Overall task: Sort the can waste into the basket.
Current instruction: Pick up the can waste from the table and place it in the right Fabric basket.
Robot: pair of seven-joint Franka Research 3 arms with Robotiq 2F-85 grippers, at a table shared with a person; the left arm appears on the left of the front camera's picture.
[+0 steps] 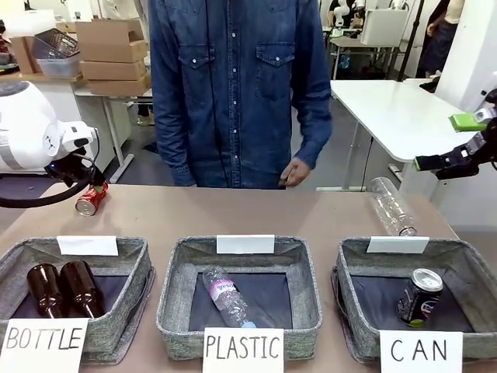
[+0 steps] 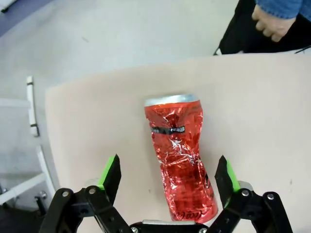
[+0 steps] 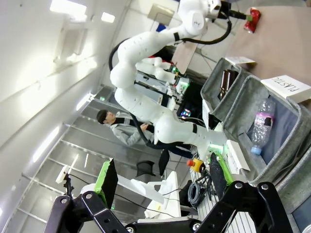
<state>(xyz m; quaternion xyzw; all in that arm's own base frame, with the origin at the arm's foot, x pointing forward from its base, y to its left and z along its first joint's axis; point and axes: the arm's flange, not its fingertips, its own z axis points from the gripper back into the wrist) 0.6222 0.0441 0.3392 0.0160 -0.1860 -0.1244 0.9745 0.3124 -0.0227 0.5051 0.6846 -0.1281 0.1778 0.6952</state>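
Crushed red can [image 1: 91, 200] lies on its side far left; dark can [image 1: 419, 297] leans inside grey CAN basket [image 1: 349, 295].

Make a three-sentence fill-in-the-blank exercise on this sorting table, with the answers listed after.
1. The left tool, jaws open, points at a crushed metal can coloured ___.
2. The dark navy metal can sits in the grey fabric basket signed ___.
3. The other grey basket signed "BOTTLE" holds ___ brown glass bottles.
Missing words: red; CAN; two.

Left gripper [image 2: 168, 164] and right gripper [image 3: 162, 167] both spread wide.
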